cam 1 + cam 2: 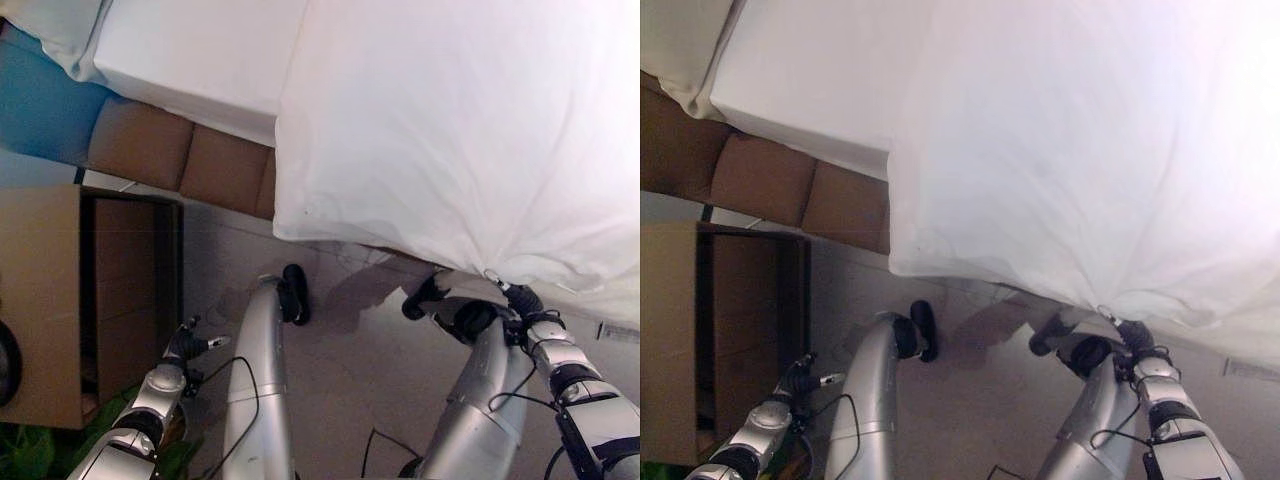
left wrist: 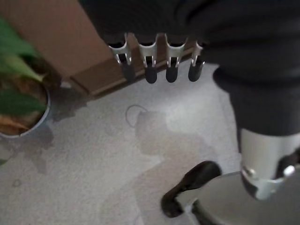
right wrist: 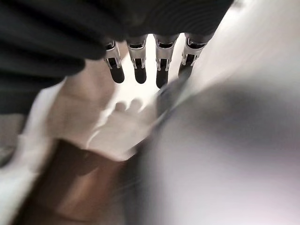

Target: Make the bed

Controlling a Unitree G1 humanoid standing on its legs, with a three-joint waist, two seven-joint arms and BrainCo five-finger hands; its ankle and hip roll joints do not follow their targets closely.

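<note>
Covering: a large white fabric duvet (image 1: 460, 130), soft and faintly creased, spreads over most of the bed, its lower edge overhanging the brown bed frame (image 1: 175, 155).
Sheet: a smooth white fitted sheet (image 1: 195, 55) shows bare at the bed's upper left, beside a white pillow corner (image 1: 50, 30).
Right hand: the right hand (image 1: 520, 297) reaches up to the duvet's lower edge, where folds in the cloth gather to a point; in its wrist view the fingers (image 3: 139, 65) extend straight beside the cloth, and whether they grip it I cannot tell.
Left hand: the left hand (image 1: 190, 343) hangs low over the pale grey carpet (image 2: 93, 164), fingers (image 2: 150, 65) straight and relaxed, holding nothing.
Surroundings: a brown wooden cabinet (image 1: 60, 300) stands at the left, and a green potted plant (image 2: 21, 93) sits on the floor.
</note>
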